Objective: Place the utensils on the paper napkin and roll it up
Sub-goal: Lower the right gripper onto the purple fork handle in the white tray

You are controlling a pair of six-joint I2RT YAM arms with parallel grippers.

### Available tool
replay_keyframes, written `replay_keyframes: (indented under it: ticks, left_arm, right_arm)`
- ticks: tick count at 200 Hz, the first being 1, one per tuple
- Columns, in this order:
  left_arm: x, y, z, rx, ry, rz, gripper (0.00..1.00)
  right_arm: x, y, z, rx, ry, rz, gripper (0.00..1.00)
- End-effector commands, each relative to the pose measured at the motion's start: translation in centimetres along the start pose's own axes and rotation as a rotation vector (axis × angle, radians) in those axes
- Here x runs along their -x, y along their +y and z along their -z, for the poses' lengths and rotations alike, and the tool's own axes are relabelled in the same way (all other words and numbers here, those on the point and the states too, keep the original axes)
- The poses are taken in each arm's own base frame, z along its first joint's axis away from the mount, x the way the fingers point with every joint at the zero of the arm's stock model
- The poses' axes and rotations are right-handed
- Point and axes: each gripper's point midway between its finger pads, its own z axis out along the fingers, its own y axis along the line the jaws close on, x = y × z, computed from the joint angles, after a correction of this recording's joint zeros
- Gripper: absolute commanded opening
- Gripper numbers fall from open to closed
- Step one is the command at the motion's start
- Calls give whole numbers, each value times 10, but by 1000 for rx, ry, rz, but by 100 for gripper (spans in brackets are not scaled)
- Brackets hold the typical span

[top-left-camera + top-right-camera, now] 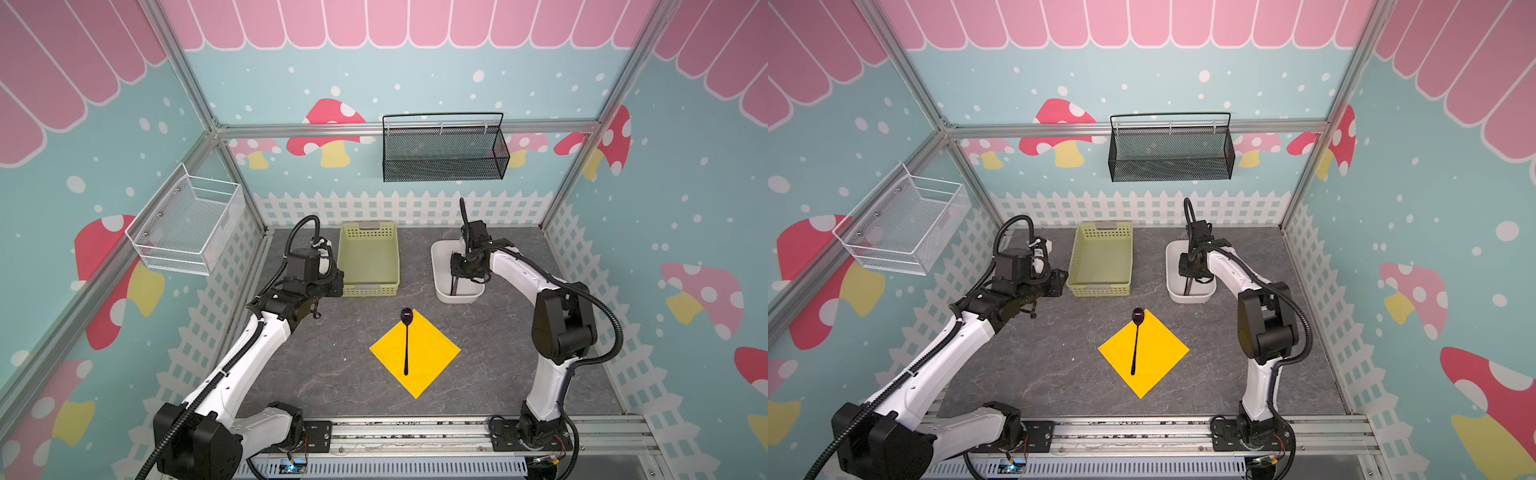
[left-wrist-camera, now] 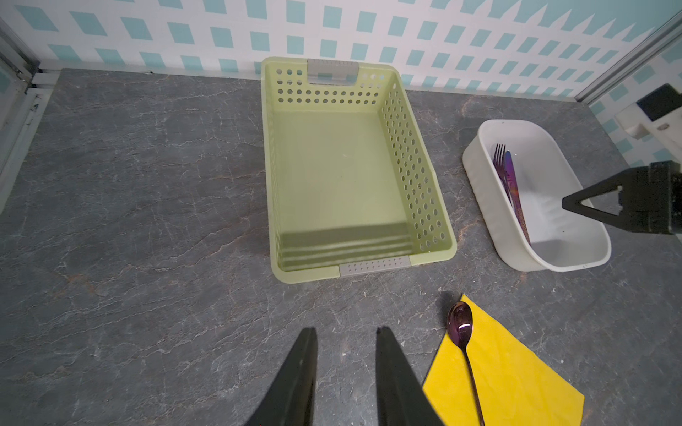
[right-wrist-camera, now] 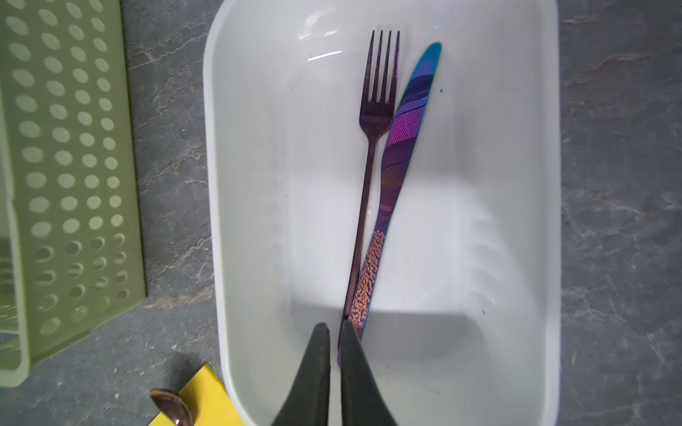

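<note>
Grey marbled worktop [image 1: 332, 365] is carrying the yellow paper napkin [image 1: 432, 353], which is lying as a diamond near the middle. The spoon [image 1: 406, 345] is resting along it, its bowl hanging just over the far corner. The fork [image 3: 372, 125] and knife [image 3: 402, 140] are lying in the white tub [image 3: 251, 221], their handles touching low down.

The right gripper [image 3: 335, 326] is reaching into the tub. Its jaws are drawn almost together, with the end of the fork's thin handle still lying below them. The knife's stippled handle is lying just beside the fork's. The left gripper [image 2: 347, 332] is hovering empty over bare worktop between the napkin and the green basket [image 2: 267, 166], jaws apart.

Doing this step well looks like a matter of lifting the fork alone. With a pinch at the very end of the handle, the tines would be likely to droop or swing. A slow, straight rise should be keeping the fork steady and showing early whether the knife is dragging along. After that, the fork is probably best laid close beside the spoon, heads the same way, without scuffing the paper.
</note>
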Motion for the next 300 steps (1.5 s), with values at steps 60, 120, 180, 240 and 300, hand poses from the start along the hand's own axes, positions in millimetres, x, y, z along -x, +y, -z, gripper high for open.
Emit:
replay_keyframes:
  ticks: [60,120,180,240,300]
  left_arm:
    - [-3,10,-5,48,16,-27,29]
    - [-5,8,-9,38,28,-26,30]
    - [-4,9,-9,42,28,-27,30]
    - [-4,9,-11,43,31,-27,30]
    - [-5,8,-13,36,38,-25,29]
  right_arm:
    - [20,-17,-60,-74,81,-28,13]
    - [25,-23,-85,-113,116,-39,18]
    - [20,-30,-97,-144,141,-40,18]
    - [14,-28,-112,-125,172,-37,18]
    - [-1,-33,-123,-142,227,-44,15]
